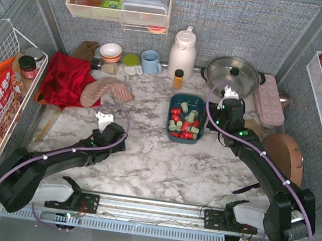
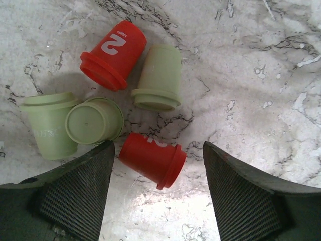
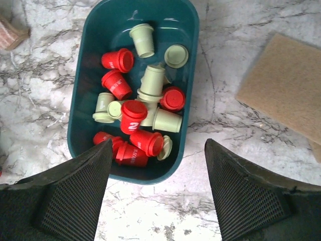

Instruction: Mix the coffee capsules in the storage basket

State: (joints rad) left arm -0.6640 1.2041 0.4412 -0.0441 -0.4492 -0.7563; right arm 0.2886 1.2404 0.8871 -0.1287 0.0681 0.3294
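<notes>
Teal tub full of pods, both grippers hanging open

The storage basket [image 3: 108, 30] – a dark teal tub with rounded corners – sat on the marble table [image 2: 261, 75] a bit right of centre, holding the coffee capsules [image 3: 135, 118]: red and pale green tapered pods all jumbled, some upright, some tipped over. The right gripper [image 3: 158, 143] hovered at its right side, jaws wide apart, gripping nothing. The left gripper [image 2: 158, 148] was open too, over five stray capsules [image 2: 158, 75] on the marble – two red, three green.
</notes>
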